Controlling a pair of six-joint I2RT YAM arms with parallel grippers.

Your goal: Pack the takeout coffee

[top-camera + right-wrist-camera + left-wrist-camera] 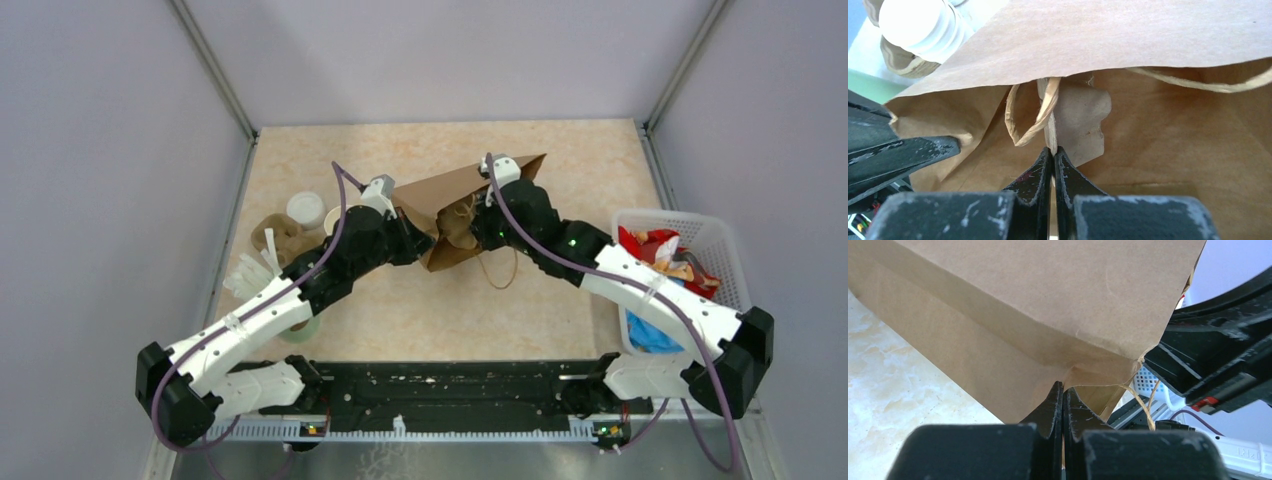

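Left jaws: I see them pinched shut on the rim of the brown paper bag [455, 190].
Right jaws: clamped on the bag's rim at the patch where the twine handle [1043, 112] attaches.
Bag: held between both wrists, with its mouth towards the arms.
Takeout coffee [305, 210]: upright on the counter [560, 160], left of the bag and outside it.
Basket [725, 245]: far right, holding packets.

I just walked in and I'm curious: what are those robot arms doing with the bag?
Both grippers pinch the mouth of the brown paper bag, the left gripper on one side, the right gripper on the other. The takeout coffee stands off to the left on the table, not packed yet.
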